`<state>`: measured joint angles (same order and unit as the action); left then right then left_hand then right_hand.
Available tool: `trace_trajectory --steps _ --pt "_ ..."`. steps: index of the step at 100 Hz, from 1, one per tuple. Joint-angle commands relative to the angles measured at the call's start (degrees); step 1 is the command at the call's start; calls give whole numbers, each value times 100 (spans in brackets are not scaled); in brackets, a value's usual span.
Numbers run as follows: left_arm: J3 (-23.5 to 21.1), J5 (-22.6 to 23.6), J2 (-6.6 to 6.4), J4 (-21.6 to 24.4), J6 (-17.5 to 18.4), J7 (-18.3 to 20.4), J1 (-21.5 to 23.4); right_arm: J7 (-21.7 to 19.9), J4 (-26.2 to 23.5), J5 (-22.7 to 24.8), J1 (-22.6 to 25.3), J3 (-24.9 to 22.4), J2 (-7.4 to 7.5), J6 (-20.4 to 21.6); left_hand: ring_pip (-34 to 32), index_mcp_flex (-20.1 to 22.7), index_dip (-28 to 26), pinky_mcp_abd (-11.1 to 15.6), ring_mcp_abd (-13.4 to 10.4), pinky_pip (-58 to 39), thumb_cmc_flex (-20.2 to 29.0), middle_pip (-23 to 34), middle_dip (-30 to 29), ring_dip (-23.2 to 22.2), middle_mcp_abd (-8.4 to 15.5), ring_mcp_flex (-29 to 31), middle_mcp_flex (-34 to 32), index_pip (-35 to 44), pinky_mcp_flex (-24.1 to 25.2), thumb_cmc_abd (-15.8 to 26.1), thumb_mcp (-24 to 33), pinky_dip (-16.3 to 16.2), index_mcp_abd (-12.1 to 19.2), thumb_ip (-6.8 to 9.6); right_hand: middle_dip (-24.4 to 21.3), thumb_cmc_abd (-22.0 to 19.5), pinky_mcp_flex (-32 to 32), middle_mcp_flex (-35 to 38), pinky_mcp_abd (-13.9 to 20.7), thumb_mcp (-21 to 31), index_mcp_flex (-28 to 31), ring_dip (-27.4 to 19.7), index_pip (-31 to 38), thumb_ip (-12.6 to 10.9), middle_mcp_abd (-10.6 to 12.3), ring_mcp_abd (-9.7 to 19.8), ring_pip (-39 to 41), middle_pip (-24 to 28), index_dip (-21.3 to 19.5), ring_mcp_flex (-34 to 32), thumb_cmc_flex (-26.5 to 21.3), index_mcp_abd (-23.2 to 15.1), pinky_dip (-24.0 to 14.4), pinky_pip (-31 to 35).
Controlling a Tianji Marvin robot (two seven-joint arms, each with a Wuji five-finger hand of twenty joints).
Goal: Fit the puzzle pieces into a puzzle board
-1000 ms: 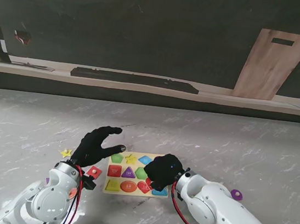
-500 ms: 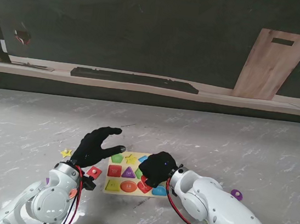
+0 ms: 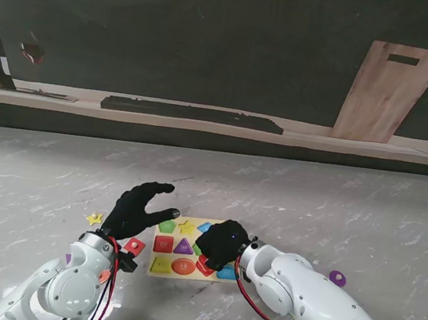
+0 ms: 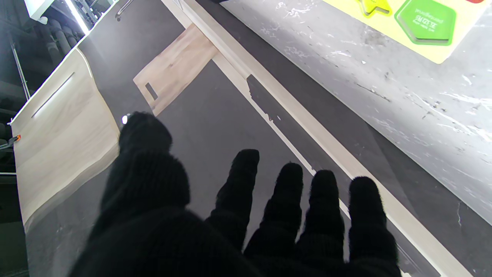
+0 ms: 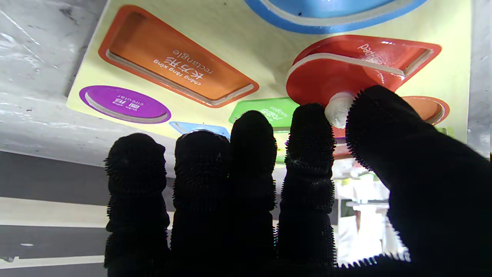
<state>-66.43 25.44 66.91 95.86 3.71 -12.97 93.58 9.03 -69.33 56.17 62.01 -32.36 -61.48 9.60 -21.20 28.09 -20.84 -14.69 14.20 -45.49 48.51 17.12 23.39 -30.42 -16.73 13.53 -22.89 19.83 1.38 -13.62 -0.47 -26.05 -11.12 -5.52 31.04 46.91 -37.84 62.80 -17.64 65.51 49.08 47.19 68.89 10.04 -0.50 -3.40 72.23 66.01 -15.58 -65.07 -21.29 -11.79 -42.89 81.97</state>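
Right hand [image 3: 221, 242]: a red puzzle piece [image 5: 346, 75] is being pinched by its white knob [image 5: 337, 109] between thumb and forefinger, tilted over a red recess in the board.
Left hand [image 3: 137, 205]: being held above the table, fingers spread, nothing gripped.
Puzzle board [image 3: 158, 269]: lying on the marble table [image 3: 311, 204], at 3 o'clock from the left hand, partly covered by the right hand.
Loose pieces: a yellow star [image 3: 94, 218] at 9 o'clock from the left hand; a purple piece [image 3: 337, 278] at 3 o'clock from the board.
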Motion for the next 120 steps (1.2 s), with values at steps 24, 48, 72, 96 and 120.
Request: trace_trajectory --steps 24,48,72,96,120 --pt "28 -40 12 -12 -24 35 -21 -44 56 37 48 83 22 143 170 59 12 -520 -34 60 -8 -118 9 -17 59 167 0 -118 46 91 -101 -113 147 198 4 -262 61 -127 73 248 -29 94 378 -516 102 178 57 168 -120 98 -88 -805 -64 86" --pt "44 -58 14 -23 -43 41 -37 -150 -17 37 102 33 45 180 171 72 14 -531 -31 56 -5 -117 8 -16 65 166 -5 -123 21 99 -102 -117 146 199 3 -301 93 -147 85 218 -58 97 373 -496 107 176 52 174 -106 115 -84 -783 -63 75" --pt "53 -79 15 -27 -50 55 -46 -227 -18 -14 72 68 39 147 168 81 13 -532 -36 62 -5 -117 7 -17 66 170 -8 -123 18 111 -102 -120 152 198 1 -336 121 -161 83 122 -98 100 368 -420 104 167 50 174 -93 134 -82 -747 -69 82" --pt "64 -104 22 -34 -64 46 -58 -423 -185 70 163 3 77 -114 163 105 12 -532 -36 64 -13 -113 7 -18 83 179 -26 -118 17 126 -109 -124 164 194 64 -357 216 -180 -28 -624 -15 135 314 157 82 74 159 262 -280 185 367 -629 -123 161" --pt "73 -126 25 -42 -75 50 -68 -418 -269 190 235 -39 81 -441 163 120 12 -532 -26 65 -10 -114 5 -16 65 184 -33 -117 17 147 -109 -126 153 191 120 -938 477 -523 7 -1346 -108 132 -405 -369 47 46 148 273 -1635 478 907 -102 -141 134"
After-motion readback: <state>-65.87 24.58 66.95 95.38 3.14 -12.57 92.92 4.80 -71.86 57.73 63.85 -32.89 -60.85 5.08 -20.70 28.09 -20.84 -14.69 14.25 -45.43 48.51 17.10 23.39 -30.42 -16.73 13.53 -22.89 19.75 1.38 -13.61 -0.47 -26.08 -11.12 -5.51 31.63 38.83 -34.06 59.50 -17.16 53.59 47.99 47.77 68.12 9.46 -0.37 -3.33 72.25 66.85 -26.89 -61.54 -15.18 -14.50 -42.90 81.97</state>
